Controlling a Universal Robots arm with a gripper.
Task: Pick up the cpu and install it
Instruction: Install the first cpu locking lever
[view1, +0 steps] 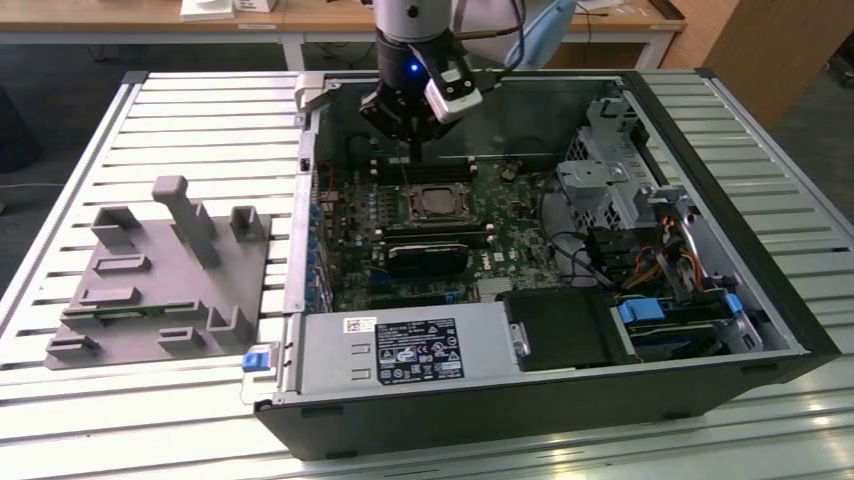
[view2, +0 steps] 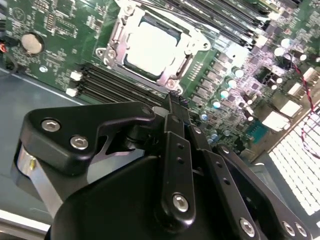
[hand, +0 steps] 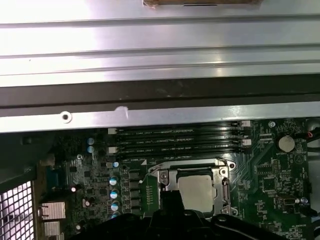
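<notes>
The cpu (view1: 431, 203) lies flat in the metal-framed socket on the green motherboard (view1: 360, 215), its silvery top facing up. Both wrist views show the cpu (view2: 150, 45) (hand: 196, 190) seated inside the frame. My gripper (view1: 416, 155) hangs above the board just behind the socket, near the memory slots (view1: 420, 170). Its black fingers meet at a narrow tip with nothing between them, and the gripper (view2: 173, 100) (hand: 172, 197) stands a little off the socket's edge.
The open computer case (view1: 747, 300) lies on a slatted white table. A grey plastic tray (view1: 147, 290) sits at the exterior view's left. Inside the case are a power supply (view1: 400, 350), a drive cage (view1: 607, 170), cables (view1: 654, 265) and a black card (view1: 427, 255).
</notes>
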